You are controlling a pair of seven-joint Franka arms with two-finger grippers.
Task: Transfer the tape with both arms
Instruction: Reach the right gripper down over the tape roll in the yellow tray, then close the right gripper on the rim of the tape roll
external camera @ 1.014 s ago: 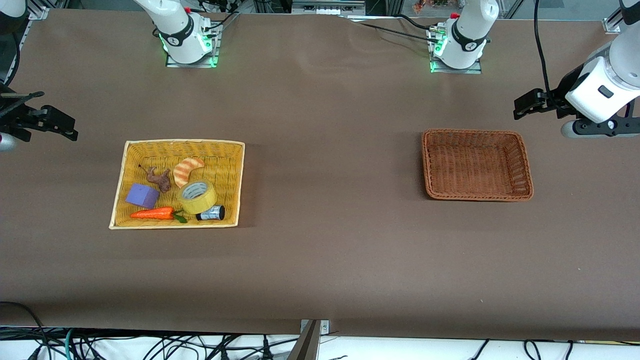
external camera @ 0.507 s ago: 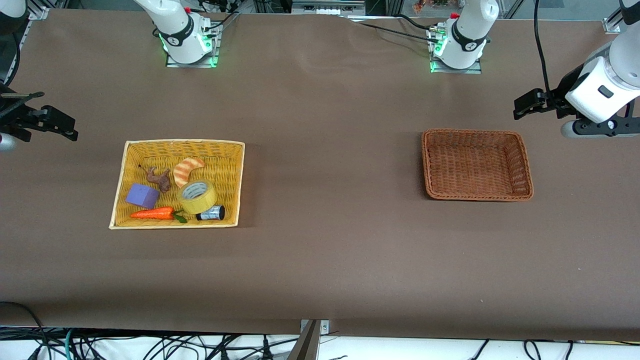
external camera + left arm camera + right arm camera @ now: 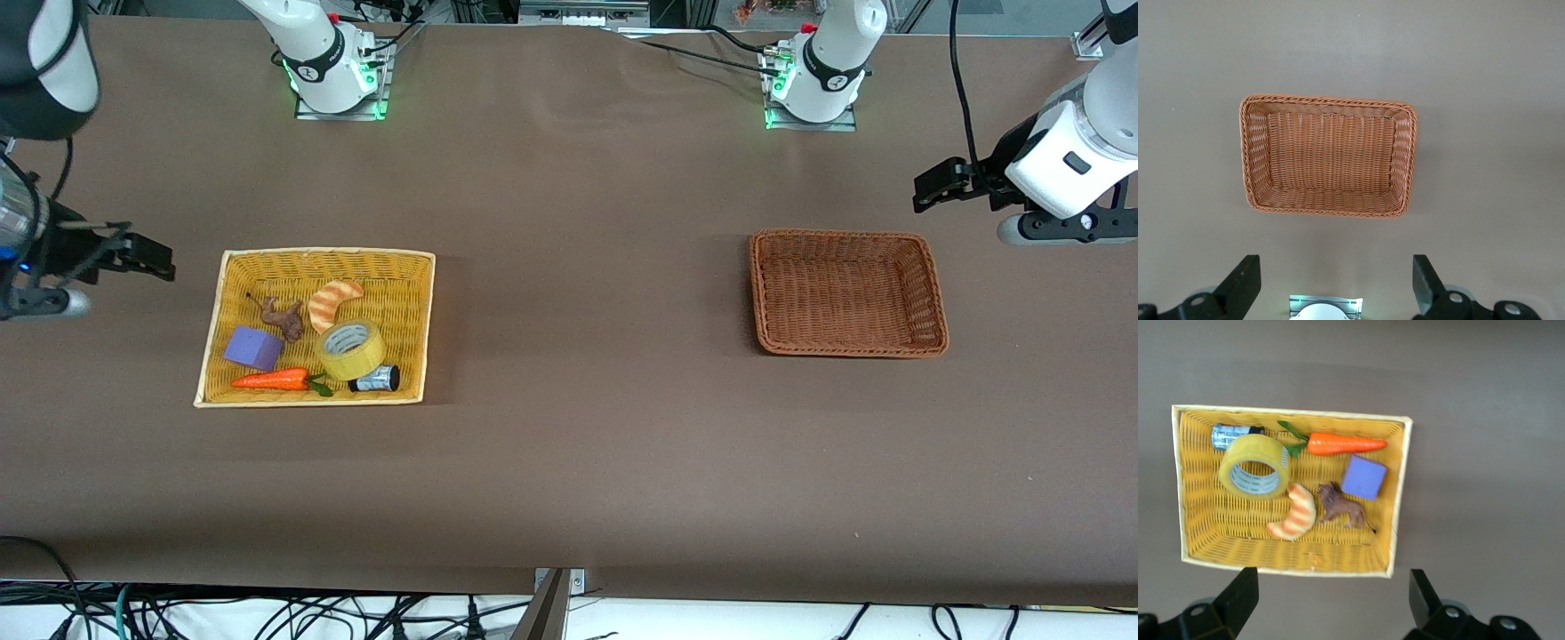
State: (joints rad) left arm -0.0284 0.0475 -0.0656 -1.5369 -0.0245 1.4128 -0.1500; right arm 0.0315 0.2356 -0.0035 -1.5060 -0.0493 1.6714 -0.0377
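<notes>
From the front, the tape lies in the yellow basket among toys, the right gripper up beside that basket. The right wrist view shows its fingers spread wide, the tape ahead of them (probably lining up a grasp). In the left wrist view, the left gripper's wide fingers frame the empty brown basket, waiting.

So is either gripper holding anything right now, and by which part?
Nothing is held. Both the left gripper and right gripper are open; the tape lies in the yellow basket.
</notes>
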